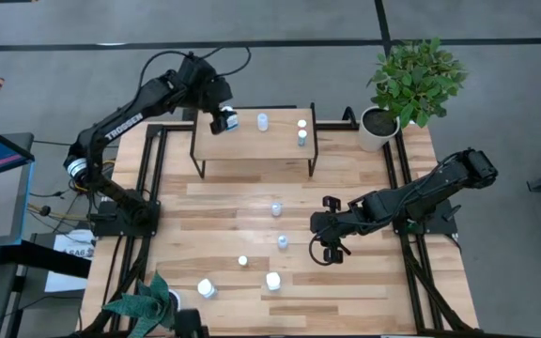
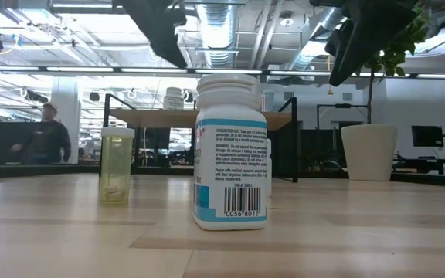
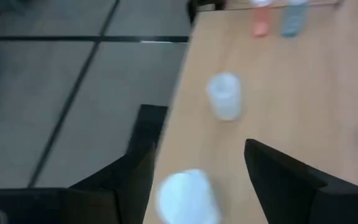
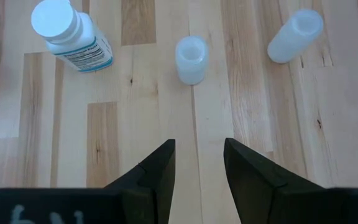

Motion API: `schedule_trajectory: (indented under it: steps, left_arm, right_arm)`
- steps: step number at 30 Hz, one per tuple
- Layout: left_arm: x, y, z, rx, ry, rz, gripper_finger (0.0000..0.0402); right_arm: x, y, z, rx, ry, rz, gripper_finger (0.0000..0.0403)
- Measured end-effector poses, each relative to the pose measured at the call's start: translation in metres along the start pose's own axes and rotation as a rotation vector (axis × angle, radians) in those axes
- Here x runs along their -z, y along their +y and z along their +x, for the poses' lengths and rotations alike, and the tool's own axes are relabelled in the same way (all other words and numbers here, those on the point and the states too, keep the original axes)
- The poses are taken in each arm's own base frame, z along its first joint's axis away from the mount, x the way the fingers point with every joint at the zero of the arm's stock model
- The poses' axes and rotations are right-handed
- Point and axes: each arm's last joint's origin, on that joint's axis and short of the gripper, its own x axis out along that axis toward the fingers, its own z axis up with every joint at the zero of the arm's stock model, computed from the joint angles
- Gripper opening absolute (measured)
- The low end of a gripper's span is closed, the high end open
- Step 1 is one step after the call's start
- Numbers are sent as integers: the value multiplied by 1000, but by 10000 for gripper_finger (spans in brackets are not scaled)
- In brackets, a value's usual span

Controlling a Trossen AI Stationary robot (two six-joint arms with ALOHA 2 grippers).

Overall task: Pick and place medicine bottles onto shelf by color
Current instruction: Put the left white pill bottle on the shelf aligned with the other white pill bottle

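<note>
The left gripper is hovering at the left end of the shelf, its fingers standing apart around a white-capped bottle that is sitting on the shelf top (whether the pads are touching it I cannot tell). Further along the shelf a small pale bottle is standing near the back edge, and toward the right end two tiny bottles are standing close together; in the left wrist view they are showing as an orange-bodied one beside a bluish one.

The right gripper is hanging over the desk right of centre, its fingers parted and holding nothing. Ahead of it on the desk a labelled white bottle, a small pale bottle and another pale one are standing well apart. In the low view a large white labelled bottle is standing near the front edge, with a yellowish vial beside it.
</note>
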Motion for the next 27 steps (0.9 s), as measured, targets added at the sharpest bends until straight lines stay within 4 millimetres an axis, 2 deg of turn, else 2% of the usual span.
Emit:
schedule_trajectory:
  steps: [3, 9, 15, 27]
  left_arm:
    - [-8, -18, -9, 105, 20, -45, 236]
    - [-17, -65, -23, 304, 95, -71, 236]
    - [-15, -111, -40, 444, 228, -21, 236]
    - [-10, -185, -51, 606, 369, 67, 236]
  right_arm:
    - [0, 0, 0, 0, 0, 0, 159]
    - [3, 1, 0, 4, 21, -8, 159]
    - [9, 10, -2, -7, 45, -15, 159]
    - [19, 31, -6, -41, 51, 96, 159]
